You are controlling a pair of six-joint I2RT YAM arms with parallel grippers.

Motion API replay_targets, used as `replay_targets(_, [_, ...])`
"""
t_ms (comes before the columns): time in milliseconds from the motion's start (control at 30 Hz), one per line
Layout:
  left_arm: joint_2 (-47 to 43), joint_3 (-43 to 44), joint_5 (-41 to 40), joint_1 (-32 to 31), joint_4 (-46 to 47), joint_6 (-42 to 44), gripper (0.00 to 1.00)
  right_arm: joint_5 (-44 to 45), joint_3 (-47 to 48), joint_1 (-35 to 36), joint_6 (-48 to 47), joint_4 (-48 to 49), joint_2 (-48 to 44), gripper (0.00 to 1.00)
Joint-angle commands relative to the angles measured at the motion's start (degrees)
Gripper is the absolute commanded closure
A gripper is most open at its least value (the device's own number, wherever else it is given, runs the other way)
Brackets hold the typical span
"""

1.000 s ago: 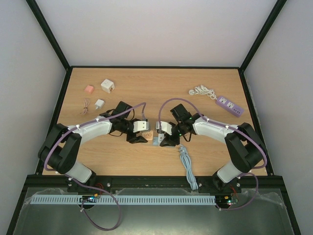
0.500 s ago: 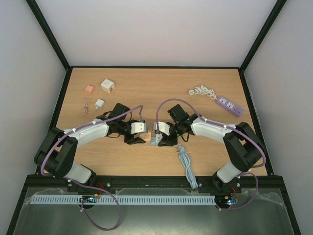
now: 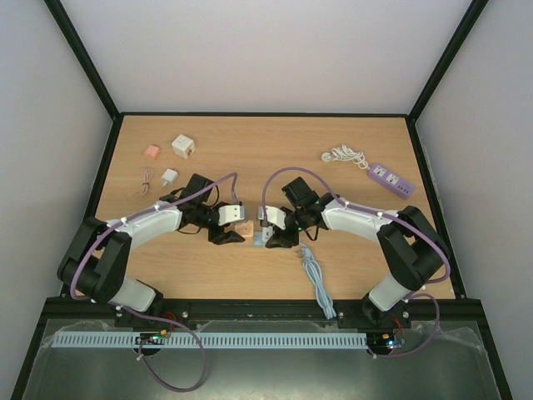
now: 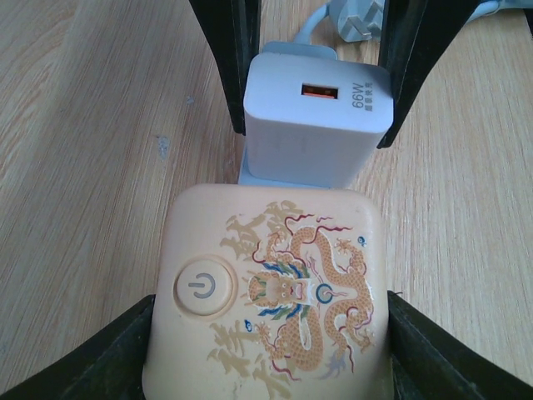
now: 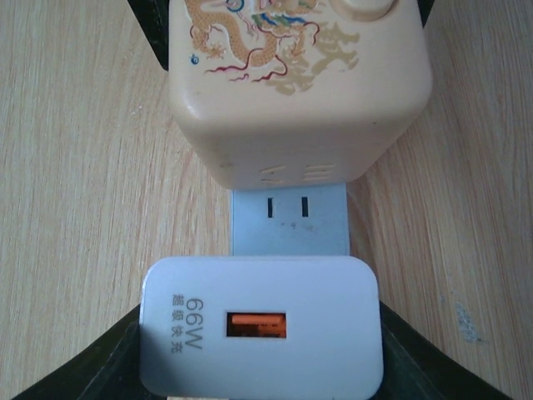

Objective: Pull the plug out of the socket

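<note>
A grey cable (image 3: pixel 317 282) lies by the near edge, right of centre. Just beyond, mid-worktop, the socket (image 4: pixel 271 287) and plug (image 5: pixel 260 337) sit end to end, both on top of a pale blue power strip; the plug looks not yet out. The left gripper (image 3: pixel 239 233) is clamped on the socket's two sides. The right gripper (image 3: pixel 268 237) grips the plug's flanks, fingers (image 5: pixel 123 371) pressed against it. The pull itself is in hand: next, the right should draw straight up while the left holds firm. A power strip (image 3: pixel 391 179) lies near the far right corner.
</note>
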Motion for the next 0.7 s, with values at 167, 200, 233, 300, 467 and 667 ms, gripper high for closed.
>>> replay_targets(167, [-6.31,1.04,7.55,-0.77,3.6,1.1,0.56,9.28,-0.62,0.34,1.45,-0.46,4.27,0.98])
replay_targets(200, [-6.87,0.9,7.0,-0.75,3.41,1.92,0.57,9.54,-0.62,0.35,1.59,-0.39,4.36,0.98])
replay_targets(233, [-7.02,0.82,6.51,-0.76,3.0,2.87,0.57,9.68,-0.59,0.34,1.68,-0.35,4.46,0.98])
replay_targets(300, [-7.28,0.69,5.56,-0.81,2.88,3.78,0.57,9.91,-0.48,0.35,1.81,-0.48,4.72,0.98])
replay_targets(467, [-8.06,0.33,4.17,-0.92,3.27,5.27,0.57,10.25,-0.16,0.3,2.0,-0.69,5.3,0.98])
replay_targets(667, [-7.89,-0.33,3.47,-1.97,1.98,6.01,0.58,10.71,0.31,0.38,2.33,-0.78,6.01,0.98])
